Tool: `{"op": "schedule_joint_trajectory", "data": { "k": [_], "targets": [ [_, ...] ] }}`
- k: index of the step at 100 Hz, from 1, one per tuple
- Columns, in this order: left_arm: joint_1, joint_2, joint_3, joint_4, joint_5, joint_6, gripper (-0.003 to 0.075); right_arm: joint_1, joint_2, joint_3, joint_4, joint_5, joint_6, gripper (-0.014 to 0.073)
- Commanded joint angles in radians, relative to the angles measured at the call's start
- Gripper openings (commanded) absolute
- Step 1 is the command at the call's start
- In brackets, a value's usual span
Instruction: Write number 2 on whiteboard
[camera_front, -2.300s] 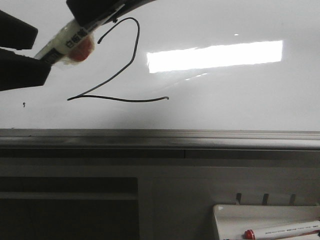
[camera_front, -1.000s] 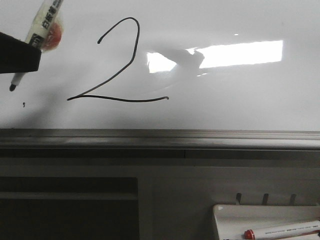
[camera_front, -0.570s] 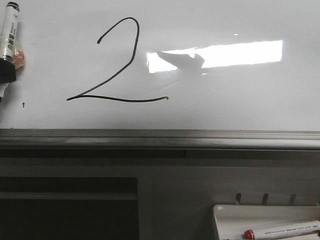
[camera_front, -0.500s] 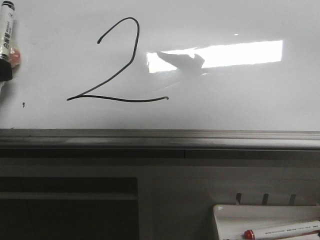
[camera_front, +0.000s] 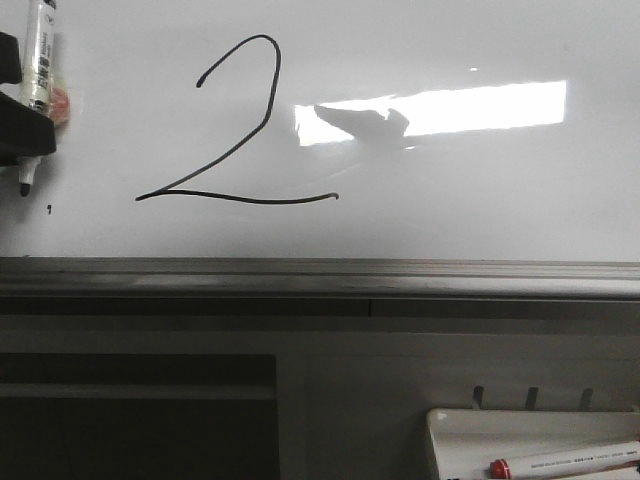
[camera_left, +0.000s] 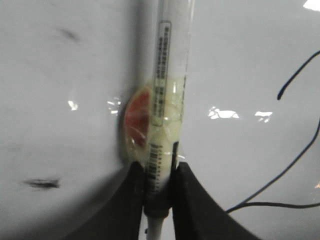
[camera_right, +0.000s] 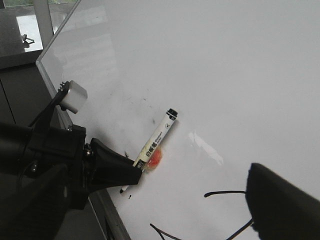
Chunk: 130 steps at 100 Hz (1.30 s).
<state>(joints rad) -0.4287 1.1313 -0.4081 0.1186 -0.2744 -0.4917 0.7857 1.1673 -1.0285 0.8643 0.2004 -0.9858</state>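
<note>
The number 2 (camera_front: 240, 130) is drawn in thin black line on the whiteboard (camera_front: 460, 210). My left gripper (camera_front: 20, 135) is at the far left edge, shut on a white marker (camera_front: 38, 60). The marker's black tip (camera_front: 24, 187) points down, left of the 2 and above a tiny black speck. In the left wrist view the two fingers (camera_left: 192, 200) clamp the marker (camera_left: 167, 95), which has a red blob taped to it, and part of the 2 (camera_left: 300, 150) shows beside it. My right gripper (camera_right: 158, 205) is open and empty, off the board.
A grey metal rail (camera_front: 320, 275) runs along the whiteboard's lower edge. A small white tray (camera_front: 460, 430) at the bottom right holds a red-capped marker (camera_front: 565, 460). The right wrist view shows the left arm (camera_right: 50, 150) at the board's edge.
My left gripper has carried the marker from up and left of the 2 to the far left. In the last half second it shifted slightly right. The 2 is unchanged.
</note>
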Motion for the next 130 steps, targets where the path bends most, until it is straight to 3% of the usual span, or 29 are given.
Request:
{"op": "schedule_joint_trajectory", "data": {
  "k": [1,96,106,118,130],
  "targets": [
    [-0.031,-0.010,-0.031,0.001,-0.062,-0.010,-0.0020,0.000,-0.024,-0.036,0.010,-0.045,-0.010,0.0638],
    [-0.055,-0.007,-0.031,-0.080,-0.054,-0.016,-0.0013,0.000,-0.024,-0.036,0.010,-0.043,-0.010,0.0638],
    [-0.055,-0.007,-0.031,-0.080,-0.059,-0.016,0.0073,0.000,-0.024,-0.036,0.010,-0.041,-0.010,0.0638],
    [-0.055,-0.007,-0.031,-0.080,-0.091,-0.016,0.0244,0.000,-0.024,-0.036,0.010,-0.041,-0.010,0.0638],
    [-0.055,-0.007,-0.031,-0.080,-0.107,-0.016,0.0296,0.000,-0.024,-0.036,0.010,-0.041,-0.010,0.0638]
  ]
}}
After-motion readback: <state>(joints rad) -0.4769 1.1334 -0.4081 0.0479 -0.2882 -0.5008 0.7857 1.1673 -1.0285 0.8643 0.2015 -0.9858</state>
